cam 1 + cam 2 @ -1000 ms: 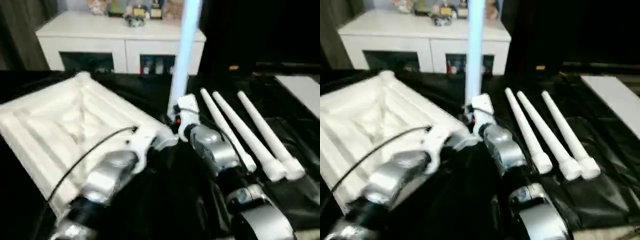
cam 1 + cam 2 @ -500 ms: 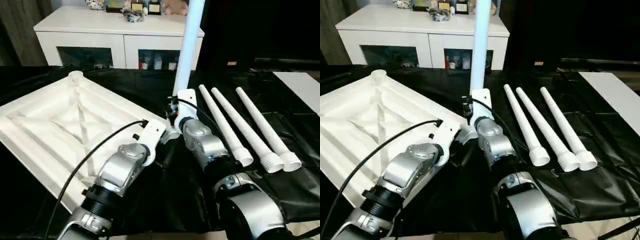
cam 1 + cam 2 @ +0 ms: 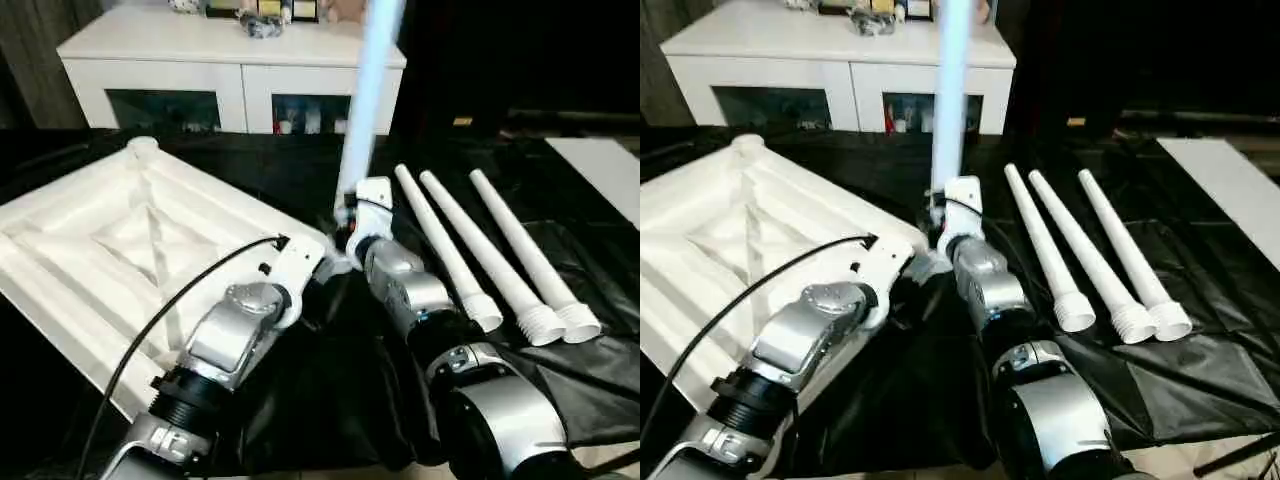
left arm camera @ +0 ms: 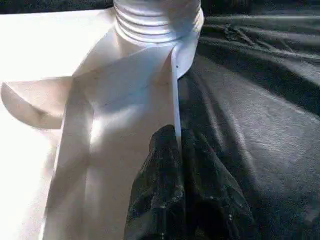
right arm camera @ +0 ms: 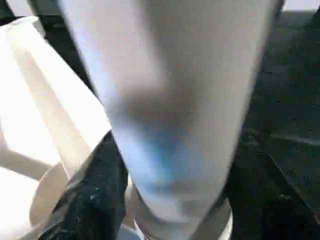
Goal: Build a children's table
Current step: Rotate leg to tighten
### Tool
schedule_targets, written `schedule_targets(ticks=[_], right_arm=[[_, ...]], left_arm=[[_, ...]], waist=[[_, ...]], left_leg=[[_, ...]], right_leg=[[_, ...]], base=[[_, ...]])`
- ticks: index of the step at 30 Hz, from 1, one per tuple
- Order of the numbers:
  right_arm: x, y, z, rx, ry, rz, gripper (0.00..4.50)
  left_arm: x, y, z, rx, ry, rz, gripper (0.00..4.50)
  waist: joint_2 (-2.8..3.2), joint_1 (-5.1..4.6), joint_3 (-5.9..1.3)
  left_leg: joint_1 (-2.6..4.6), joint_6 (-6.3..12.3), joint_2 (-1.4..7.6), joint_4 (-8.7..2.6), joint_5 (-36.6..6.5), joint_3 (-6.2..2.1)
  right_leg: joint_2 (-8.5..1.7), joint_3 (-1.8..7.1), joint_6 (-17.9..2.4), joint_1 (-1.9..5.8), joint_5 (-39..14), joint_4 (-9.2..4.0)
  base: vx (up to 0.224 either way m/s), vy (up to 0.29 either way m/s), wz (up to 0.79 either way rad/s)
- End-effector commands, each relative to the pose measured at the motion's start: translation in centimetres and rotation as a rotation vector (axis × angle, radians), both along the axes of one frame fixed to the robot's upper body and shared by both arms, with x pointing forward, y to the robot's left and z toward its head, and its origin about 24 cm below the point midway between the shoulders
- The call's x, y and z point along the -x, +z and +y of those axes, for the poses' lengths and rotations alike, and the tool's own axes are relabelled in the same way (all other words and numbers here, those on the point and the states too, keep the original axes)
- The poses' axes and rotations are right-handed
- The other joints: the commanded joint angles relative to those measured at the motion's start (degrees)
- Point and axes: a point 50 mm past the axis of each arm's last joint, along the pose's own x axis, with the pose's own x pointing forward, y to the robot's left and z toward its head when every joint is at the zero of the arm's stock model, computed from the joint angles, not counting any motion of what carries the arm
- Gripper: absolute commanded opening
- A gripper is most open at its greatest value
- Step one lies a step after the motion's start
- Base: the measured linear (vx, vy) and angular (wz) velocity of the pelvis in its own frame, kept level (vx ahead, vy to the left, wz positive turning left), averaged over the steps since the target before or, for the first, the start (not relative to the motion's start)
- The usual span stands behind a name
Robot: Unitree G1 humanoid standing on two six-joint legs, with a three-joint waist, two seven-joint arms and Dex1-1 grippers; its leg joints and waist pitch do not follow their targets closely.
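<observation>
The left wrist view shows what the head views hide: the left gripper point(image 4: 177, 150), fingers pressed together, pinches a thin upright rib of the tabletop point(image 3: 120, 250) just below the threaded foot of the upright leg point(image 3: 362, 110), which sits in a round corner socket point(image 4: 187, 47). In the right wrist view that leg stands between the right gripper's black fingers point(image 5: 95, 200); whether they press it cannot be told. The head views show the tabletop lying underside up on a black sheet point(image 3: 560, 380), its X-shaped ribs plain, white and glossy. Three loose legs point(image 3: 1095, 255) lie side by side to the right of it, threaded ends toward the robot.
</observation>
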Motion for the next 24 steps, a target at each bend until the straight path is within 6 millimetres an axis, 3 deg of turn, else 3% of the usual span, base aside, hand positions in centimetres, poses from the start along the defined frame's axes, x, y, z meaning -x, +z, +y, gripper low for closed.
schedule_targets(ticks=[1, 4, 7, 9, 12, 18, 19, 21, 22, 24], right_arm=[[0.4, -0.2, 0.9, -0.032, 0.052, 0.041, 3.01], [0.1, 0.9, 0.6, -0.062, 0.087, 0.011, 3.31], [0.4, 1.7, 0.1, -0.082, 0.148, -0.014, 3.5], [0.7, 1.9, -0.2, -0.081, 0.193, -0.021, 3.75], [1.7, 1.8, -0.9, -0.047, 0.304, -0.028, 4.07], [4.4, 1.0, -2.7, 0.049, 0.566, -0.031, 4.45], [4.8, 0.9, -3.0, 0.06, 0.599, -0.032, 4.45], [5.9, 0.8, -3.7, 0.077, 0.692, -0.03, 4.45], [6.3, 0.7, -4.1, 0.093, 0.726, -0.028, 4.45], [7.0, 0.4, -4.9, 0.124, 0.777, -0.018, 4.45]], left_arm=[[-0.2, 0.5, -0.4, -0.008, -0.033, -0.027, 0.0], [-0.2, 0.7, 0.0, -0.008, -0.059, -0.048, 0.0], [0.1, 0.8, 0.5, -0.009, -0.096, -0.05, 0.0], [0.3, 0.8, 0.7, -0.011, -0.125, -0.049, 0.0], [1.0, 0.7, 1.1, -0.003, -0.205, -0.054, 0.0], [3.6, 0.3, 2.5, 0.013, -0.457, -0.037, 0.0], [4.1, 0.3, 2.7, 0.022, -0.498, -0.04, 0.0], [4.9, 0.5, 3.5, 0.04, -0.547, -0.029, 0.0], [5.1, 0.6, 3.8, 0.044, -0.559, -0.027, 0.0], [5.5, 1.0, 4.5, 0.058, -0.578, -0.033, 0.0]], waist=[[0.54, 0.17, -2.58], [0.89, 0.32, -3.0], [0.86, 0.34, -3.13], [0.8, 0.48, -3.04], [1.13, 0.57, -2.86], [1.1, 1.02, -2.53], [1.46, 1.01, -2.41], [1.28, 1.18, -2.45], [1.73, 1.52, -2.42], [1.47, 1.41, -2.32]], left_leg=[[-0.29, -0.18, 2.42, -4.35, -9.1, -0.25], [-0.24, 0.63, 2.28, -3.69, -4.6, 0.05], [-0.4, 1.89, 2.07, -3.17, -0.7, 0.25], [-0.35, 2.49, 2.13, -3.11, -0.1, 0.32], [-0.2, 1.98, 2.3, -3.28, -2.2, 0.27], [-0.15, 0.84, 2.66, -3.43, -5.5, 0.39], [-0.02, 0.17, 2.75, -3.55, -6.7, 0.47], [0.14, 0.0, 2.86, -3.54, -7.6, 0.55], [0.4, -0.17, 2.88, -3.5, -8.0, 0.59], [0.38, -0.44, 2.91, -3.68, -9.4, 0.66]], right_leg=[[-3.01, 2.34, -9.2, 2.18, -2.3, -3.84], [-2.71, 2.2, -11.0, 2.41, 5.7, -3.13], [-2.49, 2.07, -12.2, 2.64, 12.7, -2.56], [-2.45, 1.99, -12.5, 2.73, 13.6, -2.56], [-2.54, 1.96, -12.7, 2.76, 10.8, -2.76], [-2.57, 2.05, -11.5, 2.82, 6.2, -3.08], [-2.56, 2.14, -11.7, 2.56, 4.7, -3.21], [-2.48, 2.23, -11.7, 2.58, 3.6, -3.17], [-2.38, 2.23, -11.7, 2.32, 3.2, -3.15], [-2.33, 2.26, -12.0, 2.26, 1.7, -3.22]], base=[[0.0, 0.0, 0.0], [0.0, 0.0, 0.0], [0.0, 0.0, 0.0], [0.0, 0.0, 0.0], [0.0, 0.0, 0.0], [0.0, 0.0, 0.0], [0.0, 0.0, 0.0], [0.0, 0.0, 0.0], [0.0, 0.0, 0.0], [0.0, 0.0, 0.0]])
